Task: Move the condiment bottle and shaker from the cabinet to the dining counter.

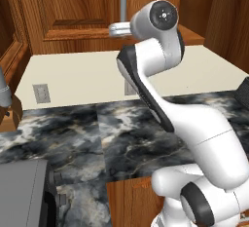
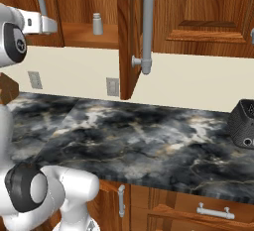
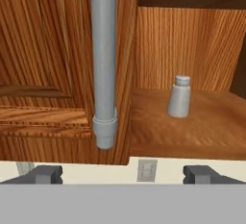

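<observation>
Gripper [image 3: 123, 174] jaws wide, empty, facing open cabinet [image 3: 57, 74]; shaker [image 3: 179, 97] upright on its shelf [image 3: 192, 134].

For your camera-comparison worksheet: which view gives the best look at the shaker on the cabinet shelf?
The hand view: the shaker stands upright on the wooden shelf, near and unobstructed, right of the closed door's bar handle. In the right base view it is small and distant. The left base view gives no clear sight of it.
</observation>
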